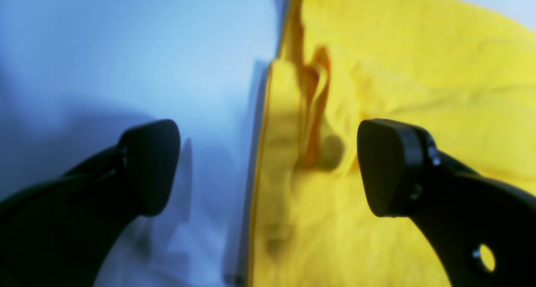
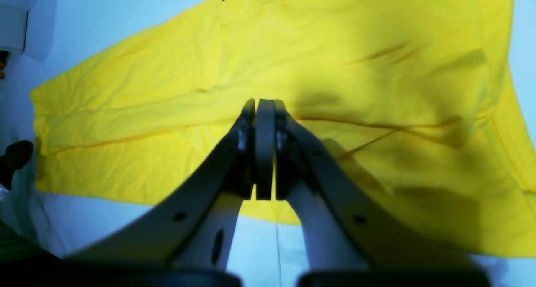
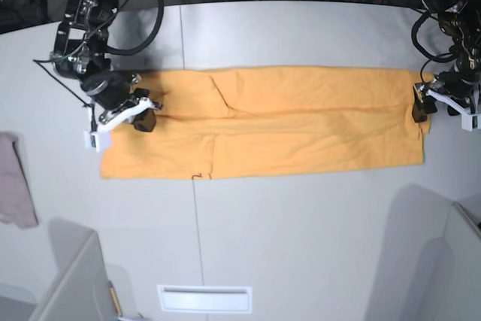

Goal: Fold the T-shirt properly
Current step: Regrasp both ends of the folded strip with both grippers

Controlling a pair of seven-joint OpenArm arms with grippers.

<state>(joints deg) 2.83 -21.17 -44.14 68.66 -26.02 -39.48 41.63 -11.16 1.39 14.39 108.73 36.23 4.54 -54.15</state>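
Note:
The T-shirt [image 3: 285, 122] is orange-yellow and lies flat as a long folded strip across the table. It fills the right wrist view [image 2: 335, 69], with thin black markings at the top edge. My right gripper [image 3: 143, 120] is over the strip's left end. In its own view it [image 2: 264, 111] is shut well above the cloth, and I see nothing between its fingers. My left gripper [image 3: 418, 109] is at the strip's right end. In its own view it [image 1: 268, 170] is open and straddles the shirt's hem [image 1: 259, 153], one finger over the shirt [image 1: 418, 69], the other over the table.
A small pinkish-mauve cloth [image 3: 15, 178] lies at the table's left edge. Grey panels stand at the front left [image 3: 75, 276] and front right [image 3: 443, 261]. A white slot [image 3: 204, 298] sits near the front edge. Cables and gear line the back edge.

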